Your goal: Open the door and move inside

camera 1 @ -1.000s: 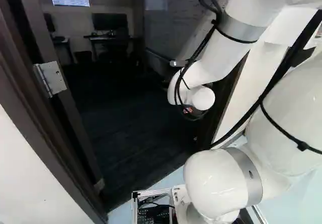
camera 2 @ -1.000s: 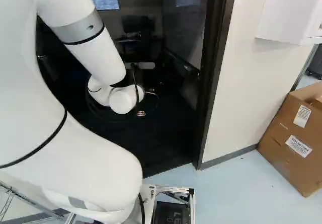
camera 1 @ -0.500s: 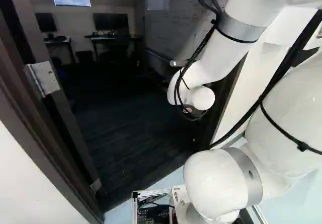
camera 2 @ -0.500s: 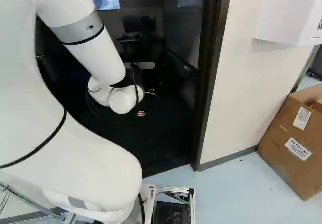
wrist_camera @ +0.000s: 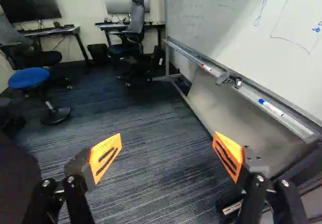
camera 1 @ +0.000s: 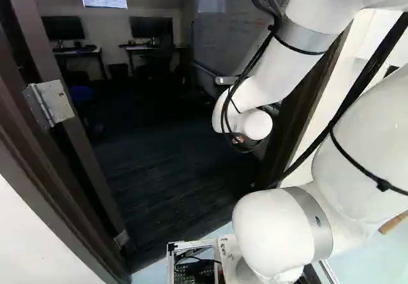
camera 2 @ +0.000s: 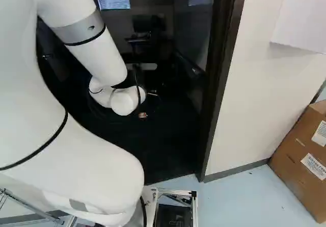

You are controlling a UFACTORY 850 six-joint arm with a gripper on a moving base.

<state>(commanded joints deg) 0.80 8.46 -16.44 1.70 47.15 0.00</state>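
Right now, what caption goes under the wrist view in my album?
Open gripper above dark carpet, a blue stool and a whiteboard ahead.

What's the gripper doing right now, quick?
Gripper: open, its fingers standing wide apart with nothing between them, above the dark carpet.

The carpet (wrist_camera: 156, 118) is dark blue-grey, finely striped; the stool seat (wrist_camera: 29, 78) blue; the door frame (camera 2: 220, 84) dark brown; the pads (wrist_camera: 102, 148) orange, dark-slashed.
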